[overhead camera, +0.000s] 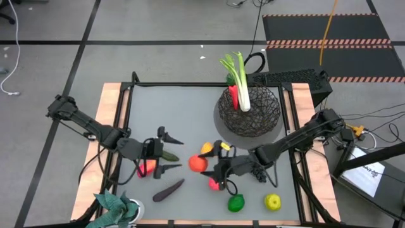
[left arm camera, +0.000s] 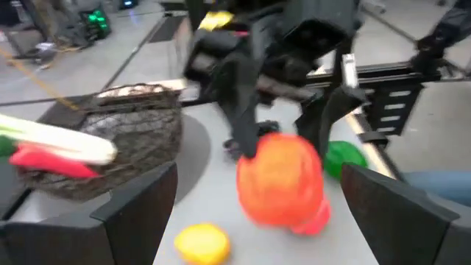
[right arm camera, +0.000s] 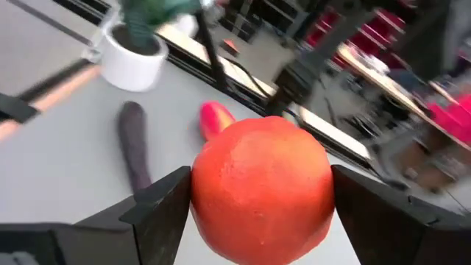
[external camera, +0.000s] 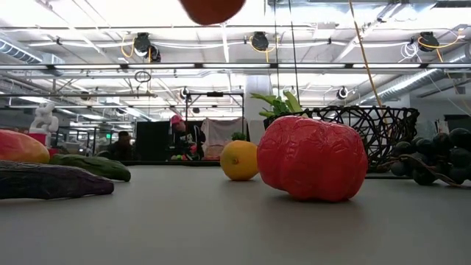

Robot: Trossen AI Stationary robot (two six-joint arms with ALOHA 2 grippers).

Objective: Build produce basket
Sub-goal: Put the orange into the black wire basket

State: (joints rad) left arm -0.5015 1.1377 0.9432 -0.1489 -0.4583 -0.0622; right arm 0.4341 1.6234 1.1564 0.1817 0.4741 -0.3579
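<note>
An orange-red round fruit (right arm camera: 261,191) hangs above the table's middle, with my right gripper (overhead camera: 205,164) shut on it. Just left of it my left gripper (overhead camera: 180,154) stands open and touches nothing; in its wrist view the fruit (left arm camera: 280,180) shows beyond the spread fingers. The black wire basket (overhead camera: 253,117) stands at the back, just right of centre, with a leek (overhead camera: 239,79) and a red piece in it. On the table lie a red pepper (external camera: 313,158), a lemon (external camera: 239,160), dark grapes (external camera: 434,154), a cucumber (external camera: 96,166) and an eggplant (external camera: 44,181). My right gripper pinches the orange-red fruit between its two fingers, one on each opposite side (right arm camera: 202,202). The fingers come nearly level from the table's right side. The fruit is lifted clear of the table, as its underside (external camera: 212,7) shows at the low view's upper edge.
A green fruit (overhead camera: 235,202) and a yellow-green one (overhead camera: 273,201) lie near the front edge. A red-yellow fruit (overhead camera: 147,168) lies under my left gripper. A teal plant in a white pot (overhead camera: 120,209) stands at the front left corner. Bare table lies behind the grippers.
</note>
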